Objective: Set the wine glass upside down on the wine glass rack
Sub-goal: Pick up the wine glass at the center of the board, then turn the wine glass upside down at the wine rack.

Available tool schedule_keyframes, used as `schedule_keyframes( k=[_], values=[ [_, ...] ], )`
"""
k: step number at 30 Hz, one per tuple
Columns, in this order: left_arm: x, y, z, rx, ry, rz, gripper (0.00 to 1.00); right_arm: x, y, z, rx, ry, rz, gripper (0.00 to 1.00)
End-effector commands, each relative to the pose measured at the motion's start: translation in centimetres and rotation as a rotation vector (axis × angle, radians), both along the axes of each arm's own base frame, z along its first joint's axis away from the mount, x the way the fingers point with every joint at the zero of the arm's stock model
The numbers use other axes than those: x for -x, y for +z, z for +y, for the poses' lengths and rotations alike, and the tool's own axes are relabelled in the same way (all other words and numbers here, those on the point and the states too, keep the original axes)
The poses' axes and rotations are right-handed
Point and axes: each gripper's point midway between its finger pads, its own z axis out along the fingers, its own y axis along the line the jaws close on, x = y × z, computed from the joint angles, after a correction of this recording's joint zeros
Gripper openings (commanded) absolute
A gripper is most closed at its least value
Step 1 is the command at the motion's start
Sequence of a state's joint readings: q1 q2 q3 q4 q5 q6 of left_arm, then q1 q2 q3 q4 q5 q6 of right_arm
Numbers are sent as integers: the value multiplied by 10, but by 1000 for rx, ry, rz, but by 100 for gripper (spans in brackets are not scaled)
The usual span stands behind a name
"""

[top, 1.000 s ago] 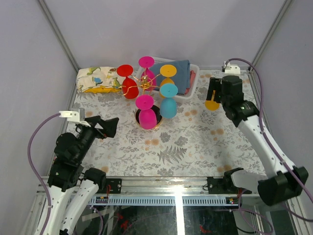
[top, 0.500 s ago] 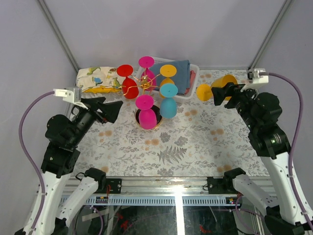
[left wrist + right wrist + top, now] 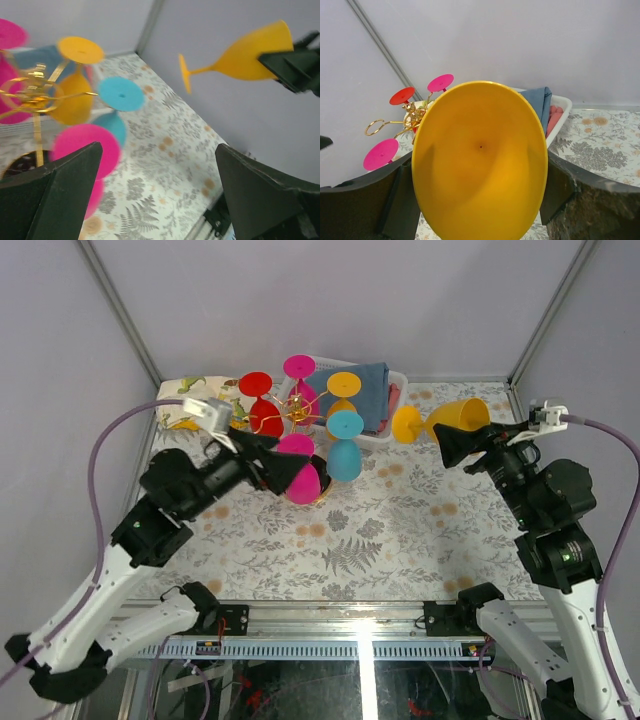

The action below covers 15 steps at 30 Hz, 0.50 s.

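The wine glass [image 3: 445, 421], an orange plastic one, is held in the air over the far right part of the table, lying roughly level with its round foot pointing left toward the rack and its open bowl facing the right wrist camera. The right gripper [image 3: 466, 443] grips it at the bowl: in the right wrist view the two dark fingers [image 3: 366, 207] sit against opposite sides of the bowl, pinching it. The glass is well apart from the wine glass rack [image 3: 297, 416] and touches neither it nor the table. In the top view the foot lies just beside the right end of the white basket [image 3: 397, 412]. The rack, a gold wire stand, is at the far centre of the table and carries five glasses, all foot up: a red glass [image 3: 258, 390] on the far left, a magenta glass [image 3: 299, 368] at the far side, an orange glass [image 3: 343, 388] on the far right, a cyan glass [image 3: 345, 443] on the near right and a second magenta glass [image 3: 301, 478] at the near side. The left gripper [image 3: 271, 459] hangs just left of the near magenta glass, its fingers [image 3: 54, 197] spread wide with nothing between them. The basket, behind the rack, holds a blue cloth [image 3: 372, 388]. A folded patterned cloth [image 3: 196, 402] lies at the far left on the floral table cover [image 3: 390, 530]
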State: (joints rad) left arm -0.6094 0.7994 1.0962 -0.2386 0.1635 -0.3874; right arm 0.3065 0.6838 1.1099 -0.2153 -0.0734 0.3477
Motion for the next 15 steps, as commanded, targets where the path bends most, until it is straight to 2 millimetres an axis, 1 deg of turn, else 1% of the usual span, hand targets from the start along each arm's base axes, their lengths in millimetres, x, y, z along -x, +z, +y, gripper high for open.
schedule_keyframes(
  k=[1,2,3,5,7,9,13,15],
  values=[
    [5,15,-42,-46,16,-84,97,9,28,1,-64,21,-112,71],
    [8,12,-54,-70,12,-89,97,11,28,0,-69,18,-117,71],
    [15,13,-68,-84,-12,-101,98,14,30,-1,-74,18,-127,72],
    [13,14,-83,-95,-23,-112,100,19,33,-2,-88,23,-140,71],
    [9,16,-93,-86,-31,-120,100,25,38,0,-116,45,-159,70],
    [5,20,-104,-70,-40,-130,100,32,40,7,-141,91,-166,69],
    [-2,29,-123,-35,-59,-173,100,37,40,15,-186,149,-151,68],
    [-6,37,-134,-13,-68,-209,100,40,41,18,-209,170,-155,68]
  ],
)
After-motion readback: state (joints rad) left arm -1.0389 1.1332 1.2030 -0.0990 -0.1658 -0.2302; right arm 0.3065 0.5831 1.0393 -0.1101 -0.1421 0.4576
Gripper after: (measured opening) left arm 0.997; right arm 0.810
